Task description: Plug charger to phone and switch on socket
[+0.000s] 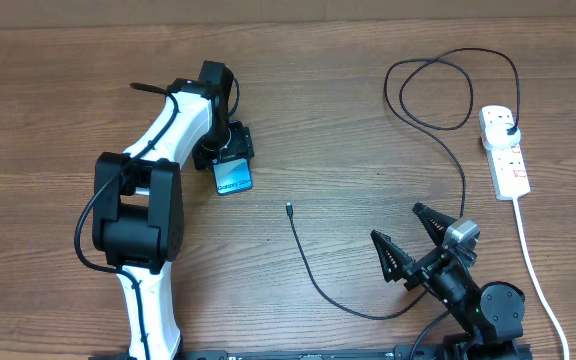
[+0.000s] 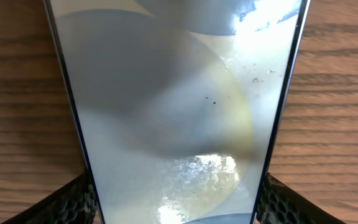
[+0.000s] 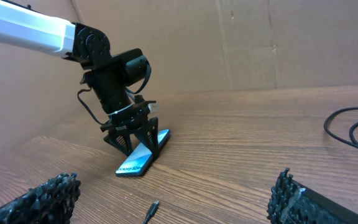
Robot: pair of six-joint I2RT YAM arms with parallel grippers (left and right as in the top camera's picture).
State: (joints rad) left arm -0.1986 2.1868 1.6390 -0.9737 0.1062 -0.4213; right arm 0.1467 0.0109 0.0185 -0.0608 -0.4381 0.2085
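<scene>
Because the phone [image 1: 234, 181] is thin, rigid and glass-faced, treat it as slippery and fragile. Hold it by the long edges only, never by the screen. It lies on the left half of the table [image 1: 348, 80], about midway between the far and near edges. The left gripper [image 1: 230, 163] straddles it across its width. In the left wrist view both pads [image 2: 79, 198] sit against the long edges, which reads as a light grip on the phone. Whether the phone lies flat or is tipped up at one end cannot be told.

The charger [image 1: 313, 275] is light and limp; its cable bends and trails rather than pushes. Take hold just behind the connector [image 1: 288, 208], on the stiffer part, to keep the tip in line with the port. The connector lies loose near the middle of the table, between the phone and the right gripper [image 1: 398, 225], apart from both. The right gripper stands wide open and empty by the near edge.

The plug [image 1: 508, 126] sits in the socket [image 1: 506, 150], by the right edge toward the far corner. The socket is rigid and probably light, so it may slide when its switch is pressed. The switch position cannot be read.
</scene>
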